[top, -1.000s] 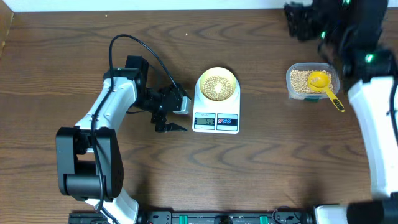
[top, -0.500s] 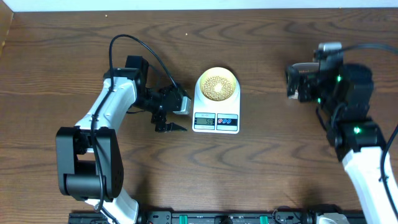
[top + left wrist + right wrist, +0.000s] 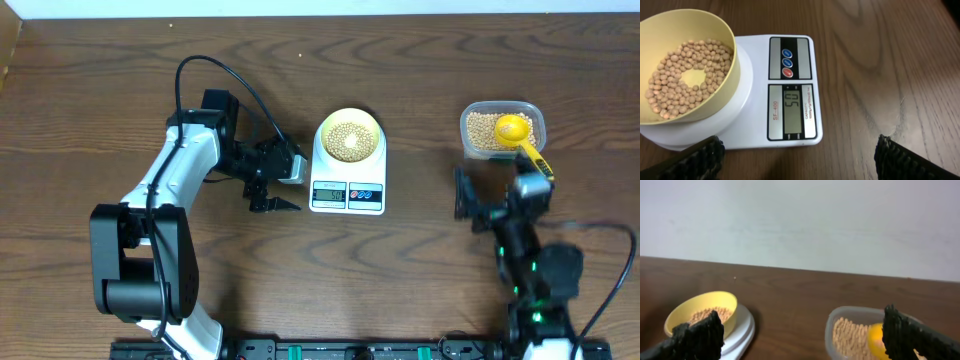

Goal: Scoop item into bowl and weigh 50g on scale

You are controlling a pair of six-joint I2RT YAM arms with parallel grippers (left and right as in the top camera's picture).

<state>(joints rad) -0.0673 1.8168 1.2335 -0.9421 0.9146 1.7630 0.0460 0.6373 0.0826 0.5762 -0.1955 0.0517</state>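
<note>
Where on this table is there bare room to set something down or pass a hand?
Bare wood between scale and tub, along the far edge behind the bowl, and in front of the scale. Crowded: left gripper beside the scale, right gripper just before the tub.

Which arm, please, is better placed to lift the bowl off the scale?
Probably left: the left gripper, open, sits just beside the scale; the right gripper is farther off, nearer the tub.
</note>
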